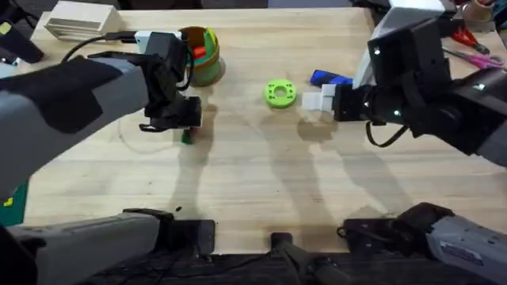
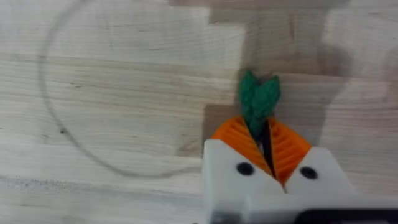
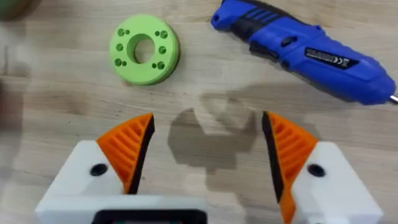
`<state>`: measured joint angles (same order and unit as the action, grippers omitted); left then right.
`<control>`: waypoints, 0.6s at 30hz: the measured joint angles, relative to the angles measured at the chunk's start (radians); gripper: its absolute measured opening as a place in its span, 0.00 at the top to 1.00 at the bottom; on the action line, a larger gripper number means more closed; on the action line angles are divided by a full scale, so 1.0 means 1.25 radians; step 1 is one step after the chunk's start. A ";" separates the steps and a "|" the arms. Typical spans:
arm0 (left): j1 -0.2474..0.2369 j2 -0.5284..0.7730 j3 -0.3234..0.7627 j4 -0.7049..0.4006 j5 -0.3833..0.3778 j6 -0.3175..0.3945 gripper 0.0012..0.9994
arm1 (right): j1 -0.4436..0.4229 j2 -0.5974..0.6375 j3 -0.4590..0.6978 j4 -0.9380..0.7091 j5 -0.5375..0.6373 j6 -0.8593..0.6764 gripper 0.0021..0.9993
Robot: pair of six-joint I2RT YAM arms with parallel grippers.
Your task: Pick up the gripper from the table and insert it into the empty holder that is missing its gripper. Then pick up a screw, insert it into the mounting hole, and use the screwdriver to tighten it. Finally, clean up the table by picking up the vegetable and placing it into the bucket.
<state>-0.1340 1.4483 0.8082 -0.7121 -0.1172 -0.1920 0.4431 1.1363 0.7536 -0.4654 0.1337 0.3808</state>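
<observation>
One vegetable (image 2: 258, 99) (dark green, leafy-looking) is clamped between the left gripper's (image 2: 268, 144) orange pads, just above the table (image 1: 261, 182), near the one bucket (image 1: 202, 57). One green disc (image 1: 279, 93) lies right of the bucket; one screwdriver (image 3: 308, 50) lies just beyond the disc. The right gripper (image 3: 208, 149) hovers beside the disc, fingers apart, holding nothing.

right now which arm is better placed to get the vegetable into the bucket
Left. The left gripper is already shut on the dark-green vegetable, and the bucket sits just beyond it on that side. The right gripper is open and empty over by the green disc and screwdriver.
</observation>
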 joint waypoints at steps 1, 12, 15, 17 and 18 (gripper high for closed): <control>0.000 0.000 0.005 -0.006 0.000 0.000 0.98 | 0.000 0.000 0.000 0.001 0.000 0.000 0.02; -0.111 0.000 0.228 -0.055 0.206 0.000 0.98 | 0.000 -0.003 0.000 0.003 0.000 -0.006 0.02; -0.174 0.000 0.283 -0.007 0.220 0.001 0.98 | 0.000 -0.027 0.000 0.003 0.000 -0.006 0.02; -0.211 0.000 0.315 0.020 0.206 0.001 0.98 | 0.000 -0.053 0.000 0.004 0.000 -0.006 0.02; -0.223 0.000 0.353 0.069 0.160 0.003 0.98 | 0.000 -0.082 0.000 0.004 0.000 -0.006 0.02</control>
<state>-0.4123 1.4484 1.2495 -0.6260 0.0823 -0.1886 0.4431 1.0333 0.7536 -0.4603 0.1337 0.3731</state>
